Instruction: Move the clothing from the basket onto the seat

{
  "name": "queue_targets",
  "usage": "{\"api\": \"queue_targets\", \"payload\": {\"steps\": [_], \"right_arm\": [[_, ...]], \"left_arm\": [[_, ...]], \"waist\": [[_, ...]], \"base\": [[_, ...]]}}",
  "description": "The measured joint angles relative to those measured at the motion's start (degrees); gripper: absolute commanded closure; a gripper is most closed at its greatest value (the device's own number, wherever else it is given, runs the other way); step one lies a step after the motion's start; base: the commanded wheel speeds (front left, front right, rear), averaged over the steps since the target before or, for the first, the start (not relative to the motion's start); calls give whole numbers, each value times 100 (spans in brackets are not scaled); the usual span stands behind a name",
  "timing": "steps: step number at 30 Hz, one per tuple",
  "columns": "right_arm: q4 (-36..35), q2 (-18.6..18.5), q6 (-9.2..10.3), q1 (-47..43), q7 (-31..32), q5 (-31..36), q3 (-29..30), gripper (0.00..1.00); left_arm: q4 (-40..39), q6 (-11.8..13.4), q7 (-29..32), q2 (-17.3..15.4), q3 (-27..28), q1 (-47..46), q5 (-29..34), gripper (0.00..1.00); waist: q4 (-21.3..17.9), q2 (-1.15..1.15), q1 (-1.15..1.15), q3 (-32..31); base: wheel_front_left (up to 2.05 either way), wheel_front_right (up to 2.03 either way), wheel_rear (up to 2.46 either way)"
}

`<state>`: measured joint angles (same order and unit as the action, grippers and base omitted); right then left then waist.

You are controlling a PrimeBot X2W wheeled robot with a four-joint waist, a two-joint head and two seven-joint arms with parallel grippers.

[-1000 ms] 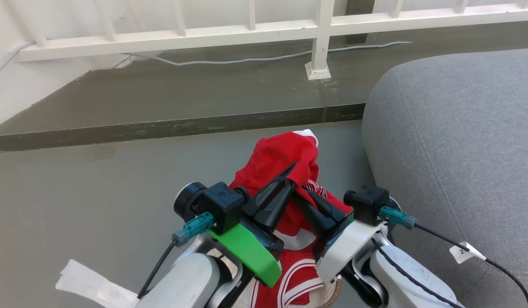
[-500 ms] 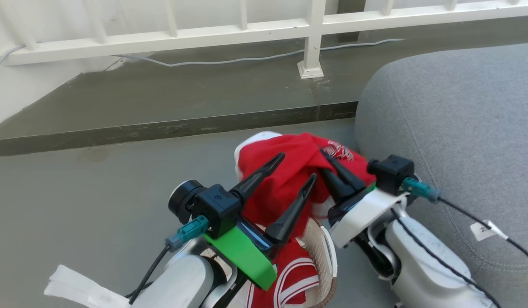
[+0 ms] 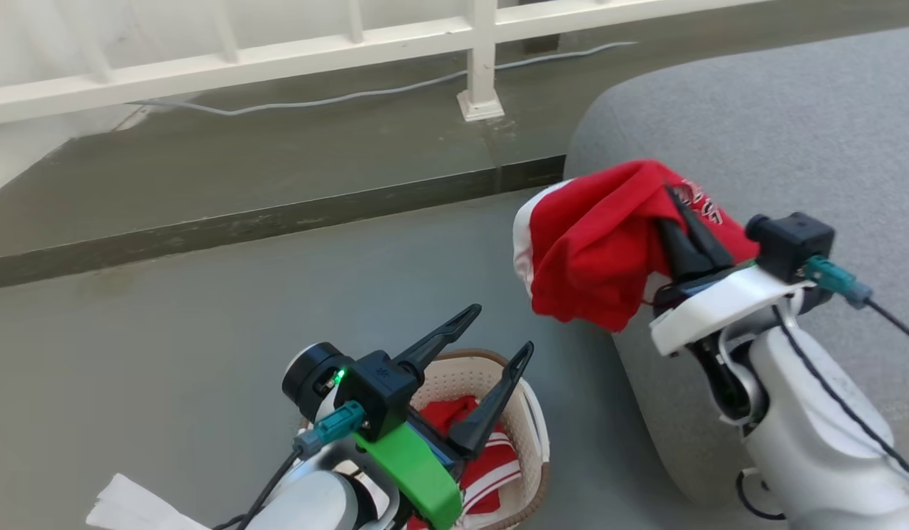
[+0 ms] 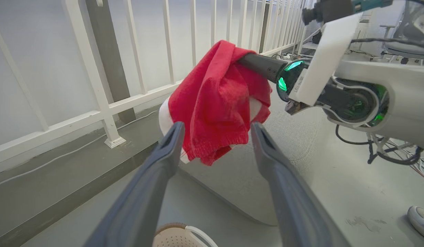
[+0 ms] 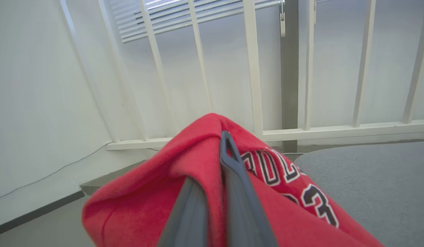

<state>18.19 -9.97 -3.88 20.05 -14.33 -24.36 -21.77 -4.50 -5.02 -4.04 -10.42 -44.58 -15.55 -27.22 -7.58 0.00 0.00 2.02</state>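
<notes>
My right gripper (image 3: 671,202) is shut on a red garment (image 3: 601,243) with white trim and printed lettering, holding it in the air at the left edge of the grey seat (image 3: 793,132). The same garment (image 4: 215,103) hangs from that gripper in the left wrist view, and drapes over the shut right gripper (image 5: 222,137) in the right wrist view. My left gripper (image 3: 498,331) stands open and empty above the cream basket (image 3: 531,430) on the floor. More red clothing with white stripes (image 3: 483,460) lies inside the basket.
A white railing (image 3: 277,62) with a post (image 3: 481,103) runs along the back on a raised concrete step (image 3: 277,221). A grey cable (image 3: 366,92) trails along it. A white strip sticks out from my left arm at lower left. A shoe (image 4: 419,219) shows on the floor.
My left gripper opened and let go of the red garment. The right gripper carried the garment up and right to the seat's edge. The camera turned right.
</notes>
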Motion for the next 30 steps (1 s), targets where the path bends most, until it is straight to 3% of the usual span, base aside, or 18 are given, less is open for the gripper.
{"api": "queue_targets", "payload": {"steps": [8,22,30], "right_arm": [[-142,-138,151,-2,0,-42,519,100],[-274,-89,158,-66,-1,-98,1090,100],[-272,-90,275,-68,-1,-146,1603,100]], "left_arm": [[-123,57,96,-63,2,17,79,0],[-236,103,261,-162,-2,13,157,0],[-331,102,399,-170,-43,-65,305,0]], "waist": [[-380,0,0,159],[-1065,0,0,513],[-1353,0,0,789]], "base": [[0,0,0],[0,0,0],[0,0,0]]}}
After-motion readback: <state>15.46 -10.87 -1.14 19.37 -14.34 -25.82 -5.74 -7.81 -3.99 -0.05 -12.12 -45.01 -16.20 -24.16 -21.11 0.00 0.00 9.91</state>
